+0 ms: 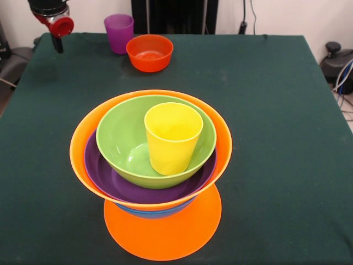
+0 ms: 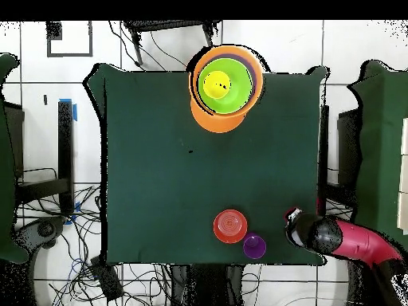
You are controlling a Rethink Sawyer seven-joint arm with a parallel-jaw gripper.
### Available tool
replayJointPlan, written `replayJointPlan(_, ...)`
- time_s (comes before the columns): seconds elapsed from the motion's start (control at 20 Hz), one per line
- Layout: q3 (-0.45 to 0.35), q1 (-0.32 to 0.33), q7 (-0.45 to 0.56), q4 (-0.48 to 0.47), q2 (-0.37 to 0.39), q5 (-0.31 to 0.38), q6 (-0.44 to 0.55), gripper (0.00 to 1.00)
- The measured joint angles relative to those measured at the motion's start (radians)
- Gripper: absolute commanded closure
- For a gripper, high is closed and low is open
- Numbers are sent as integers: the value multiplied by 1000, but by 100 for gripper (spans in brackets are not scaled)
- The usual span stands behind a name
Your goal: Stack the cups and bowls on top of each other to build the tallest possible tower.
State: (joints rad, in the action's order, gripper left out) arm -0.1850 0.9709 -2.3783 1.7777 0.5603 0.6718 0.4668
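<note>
The tower stands near the table's front edge. It rises from a flat orange base [image 1: 162, 234] through a sliver of blue bowl [image 1: 154, 212] to a large orange bowl [image 1: 80, 149]. Nested in that are a shallow purple bowl [image 1: 110, 179] and a green bowl [image 1: 121, 138]. The yellow cup [image 1: 172, 138] stands upright in the green bowl. From overhead the tower [image 2: 239, 115] sits at the table's top edge. A purple cup [image 1: 119, 33] [image 2: 254, 246] and a small orange-red bowl [image 1: 149, 52] [image 2: 229, 226] stand side by side on the cloth. My gripper [image 1: 57, 44] [image 2: 292, 225] hangs beside the purple cup, apart from it, holding nothing I can see.
The dark green table cloth [image 1: 276, 138] covers the whole top. My red arm [image 2: 351, 243] reaches in over the table's corner in the overhead view. Cables and dark equipment [image 1: 336, 61] lie off the table's sides.
</note>
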Motion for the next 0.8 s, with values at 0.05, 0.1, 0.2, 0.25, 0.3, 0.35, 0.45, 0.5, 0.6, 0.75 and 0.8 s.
replayJointPlan(0.05, 0, 0, 0, 0, 0, 0, 0, 100)
replayJointPlan(0.1, -1, 0, 0, 0, 0, 0, 0, 100)
replayJointPlan(0.2, -2, 0, 0, 0, 0, 0, 0, 100)
replayJointPlan(0.25, -2, 0, 0, 0, 0, 0, 0, 100)
replayJointPlan(0.3, -2, 0, 0, 0, 0, 0, 0, 100)
replayJointPlan(0.35, -3, 0, 0, 0, 0, 0, 0, 100)
replayJointPlan(0.45, -3, 0, 0, 0, 1, -1, 0, 100)
replayJointPlan(0.5, -3, -1, 0, 0, 2, -3, 0, 100)
replayJointPlan(0.6, -3, -3, 0, 0, 10, -9, 0, 100)
replayJointPlan(0.75, -4, -6, 0, 0, 19, -20, 0, 100)
replayJointPlan(0.8, -5, -8, 0, 0, 23, -33, 0, 0)
